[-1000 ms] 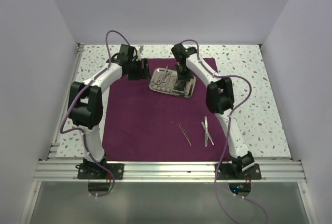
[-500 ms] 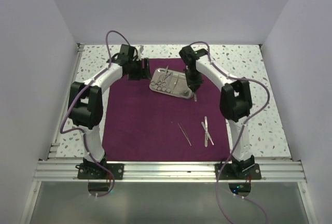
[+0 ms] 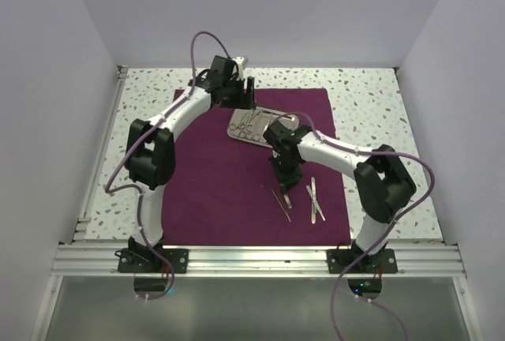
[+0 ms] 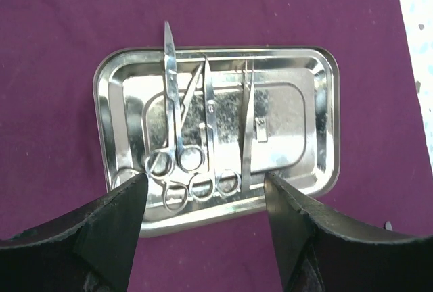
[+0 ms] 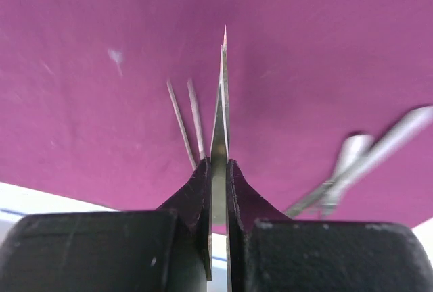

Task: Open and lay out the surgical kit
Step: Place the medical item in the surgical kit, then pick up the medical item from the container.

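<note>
Since the earlier look, my right arm has swung off the tray and come back toward me over the near half of the cloth. The left arm has shifted from the tray's left side to its far edge.

Nearest me, on the dark purple cloth (image 3: 213, 191), three pieces already lie out: thin tweezers (image 3: 282, 205) and, just to their right, two flat silver instruments (image 3: 316, 201). The two flat ones lie crossed, one over the other. The right gripper (image 5: 218, 167) hangs just above them, pressed together on a slim pointed instrument (image 5: 222, 96) whose tip points away from me. I judge it is headed for a free spot in that row, and that it is pinched near its middle so the shaft can be laid flat.

Farther out, the steel tray (image 4: 331, 103) rests on the far half of the cloth. It holds the ring-handled scissors (image 4: 172, 123), the forceps (image 4: 210, 136) and a straight piece (image 4: 248, 123) side by side. The left gripper (image 4: 204, 184) is spread wide and holds nothing. Its fingers stand either side of the ring handles, placed, I think, to take the next piece or steady the tray. The speckled worktop (image 3: 371, 96) lies beyond the cloth.
</note>
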Robot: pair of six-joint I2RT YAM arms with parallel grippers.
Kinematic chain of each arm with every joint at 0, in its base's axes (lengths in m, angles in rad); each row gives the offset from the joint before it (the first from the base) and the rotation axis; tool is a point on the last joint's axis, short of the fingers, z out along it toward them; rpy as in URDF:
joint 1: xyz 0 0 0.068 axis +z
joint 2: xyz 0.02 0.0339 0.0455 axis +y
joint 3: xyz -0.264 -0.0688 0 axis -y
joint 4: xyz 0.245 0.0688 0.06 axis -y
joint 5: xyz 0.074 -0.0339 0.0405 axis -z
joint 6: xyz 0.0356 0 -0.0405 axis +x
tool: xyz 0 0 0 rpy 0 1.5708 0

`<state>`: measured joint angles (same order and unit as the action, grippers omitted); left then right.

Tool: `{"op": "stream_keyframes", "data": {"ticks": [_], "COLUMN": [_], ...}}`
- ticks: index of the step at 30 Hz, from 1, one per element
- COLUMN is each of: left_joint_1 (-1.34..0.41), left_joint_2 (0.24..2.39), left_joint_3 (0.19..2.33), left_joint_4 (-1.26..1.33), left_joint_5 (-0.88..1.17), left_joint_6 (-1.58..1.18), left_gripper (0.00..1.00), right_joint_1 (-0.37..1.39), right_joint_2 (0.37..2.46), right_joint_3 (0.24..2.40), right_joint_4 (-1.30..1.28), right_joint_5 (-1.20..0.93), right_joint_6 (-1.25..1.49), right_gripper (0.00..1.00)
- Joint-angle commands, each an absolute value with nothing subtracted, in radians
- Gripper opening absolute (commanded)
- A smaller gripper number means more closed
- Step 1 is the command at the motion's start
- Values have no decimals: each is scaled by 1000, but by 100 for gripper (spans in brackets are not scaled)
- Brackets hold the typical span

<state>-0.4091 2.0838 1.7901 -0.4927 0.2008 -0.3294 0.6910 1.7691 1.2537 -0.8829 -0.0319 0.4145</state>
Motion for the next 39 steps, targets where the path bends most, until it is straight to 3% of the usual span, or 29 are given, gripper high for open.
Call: {"op": "stream_keyframes", "data": {"ticks": [1,14,15,17,21,31,39], "left_joint_1": [-411,-483,-485,-489,-505,-558,-578], "left_joint_2": [2147,2204,2204,2215,2235,2328,2396], "left_joint_3": [1881,1870,1868,1876,1904,2018,2089], "left_joint_4": [-543,-517,-512,-511,-512,-508,-508], "left_joint_5": [164,138,134,129,111,107,130], "left_joint_6": [-322,-347,-348,-347,-336,-287,-267], "left_gripper": [73,72,72,72,72,71,71], "right_joint_1": [722,811,811,813,813,778,629], "right_joint_2": [1726,1769,1764,1744,1695,1528,1439], "right_joint_3": [1198,1154,1155,1169,1209,1394,1344], "right_joint_4": [-767,-779,-793,-817,-880,-1038,-1035], "right_joint_5": [-118,-181,-172,-144,-86,184,170], "right_joint_6": [477,480,480,477,476,491,505], "right_gripper": [0,0,20,43,65,68,69]}}
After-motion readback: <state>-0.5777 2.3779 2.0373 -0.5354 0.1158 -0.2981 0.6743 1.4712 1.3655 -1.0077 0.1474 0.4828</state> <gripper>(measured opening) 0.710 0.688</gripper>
